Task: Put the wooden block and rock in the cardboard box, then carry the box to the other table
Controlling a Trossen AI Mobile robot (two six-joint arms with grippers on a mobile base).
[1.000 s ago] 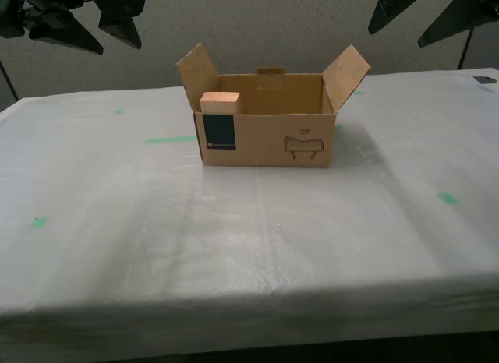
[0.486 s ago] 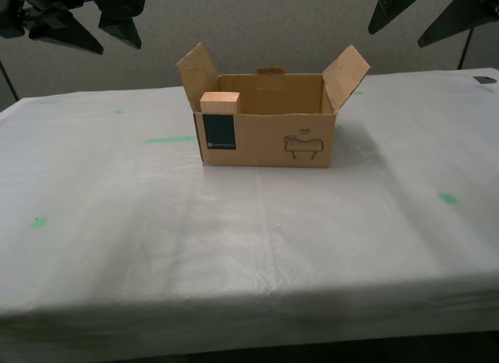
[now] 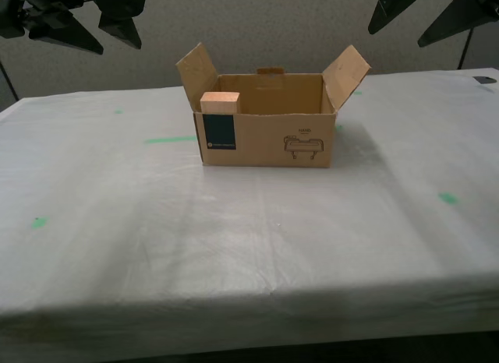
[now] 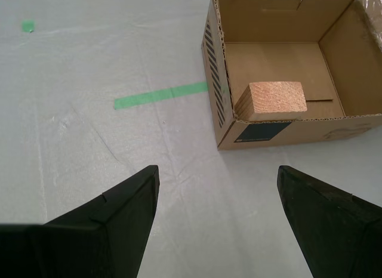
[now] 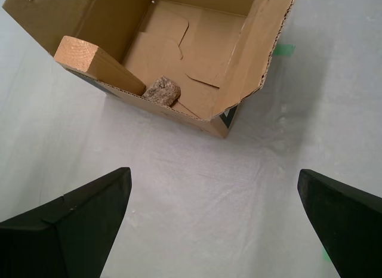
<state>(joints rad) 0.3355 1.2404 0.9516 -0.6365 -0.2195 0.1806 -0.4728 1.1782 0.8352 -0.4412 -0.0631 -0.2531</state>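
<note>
Cardboard box sits at twelve o'clock on the worktop; wooden block leans on its wall, may tip if bumped. Both end effectors are wide open, empty.

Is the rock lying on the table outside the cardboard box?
No: in the first wrist view the rock lies on the floor of the cardboard box, beside the wooden block.

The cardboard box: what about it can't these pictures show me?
- Rock: hidden in the exterior view by the cardboard box front wall; seen only in the first wrist view.
- Wooden block: its lower part hidden by that wall.
- Small drawing: too small to read.
- Box's far corner: cut off in the second wrist view.
</note>
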